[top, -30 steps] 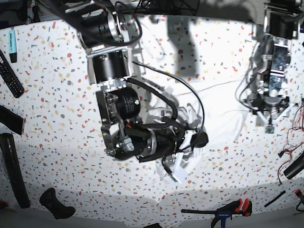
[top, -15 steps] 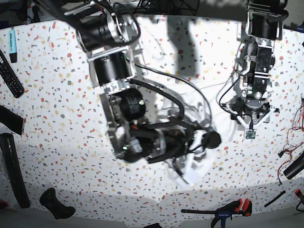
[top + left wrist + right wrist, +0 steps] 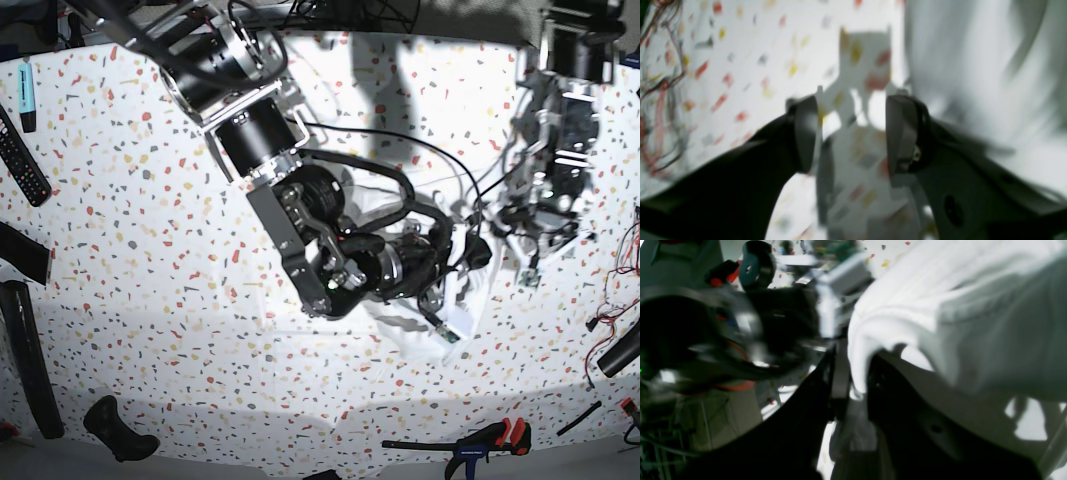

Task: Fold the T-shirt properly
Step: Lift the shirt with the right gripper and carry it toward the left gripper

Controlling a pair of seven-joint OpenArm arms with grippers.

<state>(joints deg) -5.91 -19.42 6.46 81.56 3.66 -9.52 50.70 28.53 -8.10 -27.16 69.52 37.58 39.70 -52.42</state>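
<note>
Because the T-shirt (image 3: 973, 316) is thin, limp and light, take it by a bunched hem or fold; it lies mid-counter (image 3: 120, 250), right of centre. Your right tool (image 3: 853, 373) pinches a fold; your left tool (image 3: 851, 133) gapes empty beside it.

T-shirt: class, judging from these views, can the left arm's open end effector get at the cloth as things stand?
Probably yes. The left end effector is open over bare tabletop, with the T-shirt right beside it and nothing between. The right end effector already pinches another fold.
</note>
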